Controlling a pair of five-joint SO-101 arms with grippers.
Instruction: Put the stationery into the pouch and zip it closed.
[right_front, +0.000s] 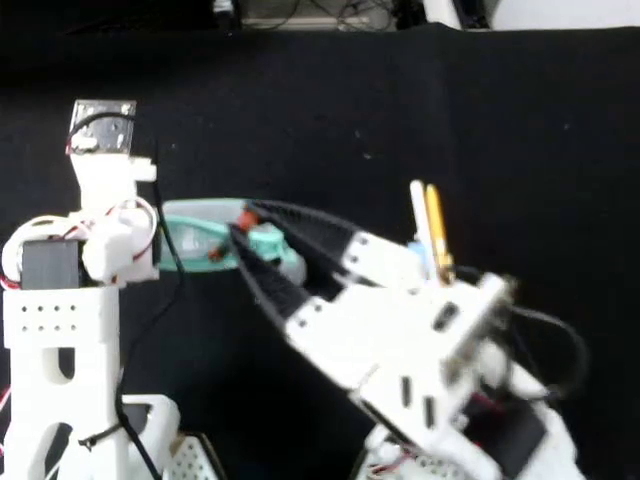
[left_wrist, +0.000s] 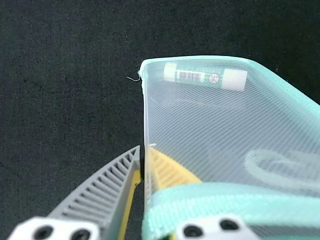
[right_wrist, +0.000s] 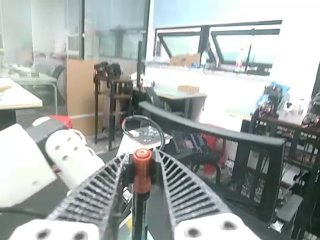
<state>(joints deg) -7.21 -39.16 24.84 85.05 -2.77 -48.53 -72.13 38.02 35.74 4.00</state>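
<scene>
The mesh pouch (right_front: 196, 240) with teal trim is held up off the black table by my left gripper (right_front: 162, 245). In the left wrist view the left gripper (left_wrist: 145, 151) is shut on the edge of the pouch (left_wrist: 215, 130), and a white-and-green tube (left_wrist: 205, 76) lies inside it at the far end. My right gripper (right_front: 243, 226) is raised high above the table. It is shut on a dark pen with an orange cap (right_wrist: 142, 170), held upright between the fingers of the right gripper (right_wrist: 142, 161).
A white pencil and a yellow pencil (right_front: 432, 226) lie side by side on the black cloth (right_front: 400, 110), just beyond the right arm's body. Behind the pouch, the cloth runs bare to the table's back edge.
</scene>
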